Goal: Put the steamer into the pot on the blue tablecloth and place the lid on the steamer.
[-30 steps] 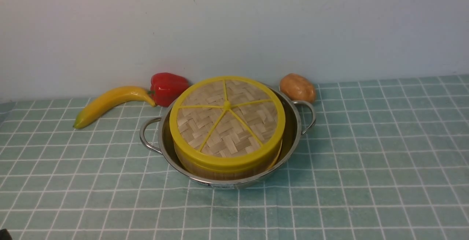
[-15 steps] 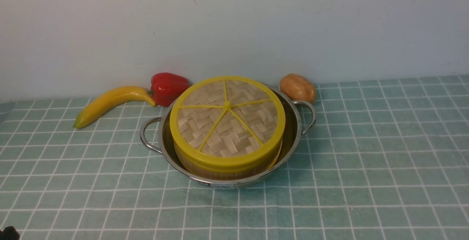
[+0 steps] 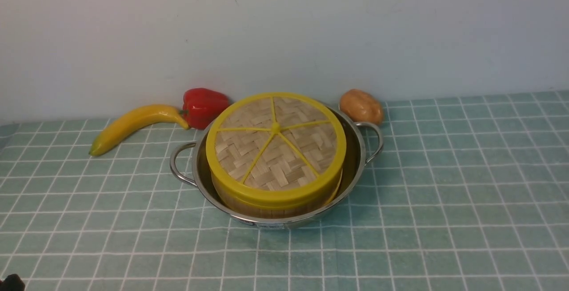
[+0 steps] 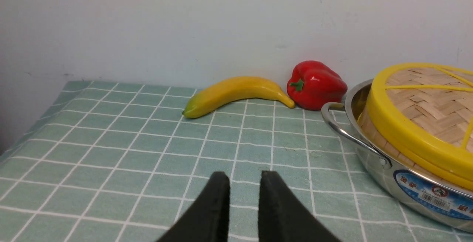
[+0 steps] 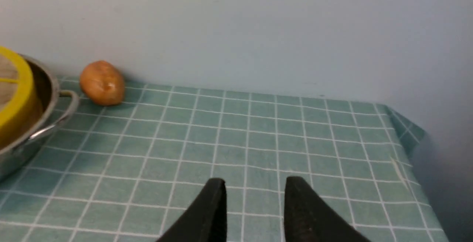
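Note:
The shiny pot stands mid-table on the blue tablecloth. The bamboo steamer sits inside it, and the woven lid with its yellow rim and spokes lies on top, so the steamer's contents are hidden. In the left wrist view my left gripper hovers low over the cloth, left of the pot and lid, narrowly open and empty. In the right wrist view my right gripper is open and empty over bare cloth, right of the pot.
A yellow banana and a red pepper lie behind the pot on the left. A brown potato lies behind it on the right, by the wall. The cloth drops off at the table's right edge.
A dark bit of my left arm has crept slightly further into the front view's lower left corner. Pot, steamer and lid have not moved.

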Controlling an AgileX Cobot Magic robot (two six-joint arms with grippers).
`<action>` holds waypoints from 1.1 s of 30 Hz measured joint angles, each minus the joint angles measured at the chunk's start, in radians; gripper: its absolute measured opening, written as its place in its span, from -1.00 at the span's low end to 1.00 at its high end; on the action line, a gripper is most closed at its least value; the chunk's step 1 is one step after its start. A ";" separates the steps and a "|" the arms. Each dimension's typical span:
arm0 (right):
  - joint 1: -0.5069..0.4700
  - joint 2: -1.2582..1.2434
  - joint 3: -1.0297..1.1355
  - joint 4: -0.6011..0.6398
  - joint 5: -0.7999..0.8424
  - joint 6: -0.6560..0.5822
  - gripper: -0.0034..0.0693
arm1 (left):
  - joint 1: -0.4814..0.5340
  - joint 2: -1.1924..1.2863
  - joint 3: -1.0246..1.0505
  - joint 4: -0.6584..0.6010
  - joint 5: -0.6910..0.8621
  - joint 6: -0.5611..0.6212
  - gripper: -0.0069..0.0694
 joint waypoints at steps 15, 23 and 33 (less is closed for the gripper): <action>-0.106 -0.320 0.334 0.018 -0.175 0.091 -0.25 | 0.000 0.000 0.000 0.000 -0.003 0.000 -0.43; -0.106 -0.320 0.362 0.064 -0.180 0.102 -0.25 | 0.000 0.000 0.000 0.000 -0.007 0.000 -0.40; -0.106 -0.320 0.363 0.070 -0.180 0.102 -0.25 | 0.000 0.000 0.000 0.000 -0.007 0.000 -0.34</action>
